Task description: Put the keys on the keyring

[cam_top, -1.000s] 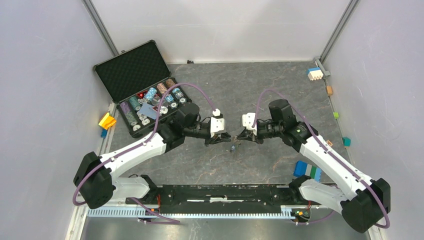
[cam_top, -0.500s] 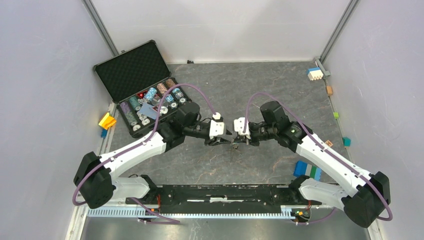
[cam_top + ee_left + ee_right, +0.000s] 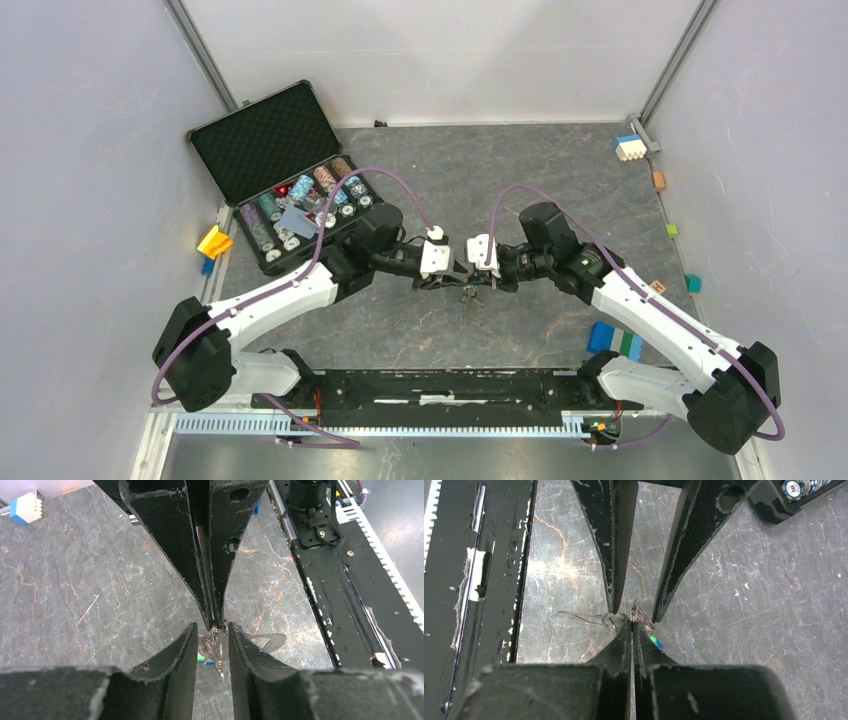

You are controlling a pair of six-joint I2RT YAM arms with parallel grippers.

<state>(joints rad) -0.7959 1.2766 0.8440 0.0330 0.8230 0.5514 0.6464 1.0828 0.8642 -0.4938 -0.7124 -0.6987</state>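
Working over a grey veined stone-look tabletop (image 3: 420, 170), with an open black foam-lined case of poker chips (image 3: 270, 140) sitting in the upper left of the overhead frame, well apart from the action. Meeting nose to nose at the centre of that frame: left gripper (image 3: 458, 283) reaching in from the left, right gripper (image 3: 477, 283) from the right, both equally near the work.

Holding the left gripper's black fingers apart, straddling the other's tip. Pressing the right gripper's fingers tight together, with thin metal showing right at the tip, though failing to show whether it is truly nipped.

Lying left of centre in the right wrist frame, just beside both tips: thin dark-grey oval wire keyring (image 3: 584, 617), long axis running crosswise to the fingers. Bunching just under the tips, right of centre there: tiny metal keys with green and blue plastic tags (image 3: 654, 640).

Probably needing the left fingers to close on the bundle directly between them.
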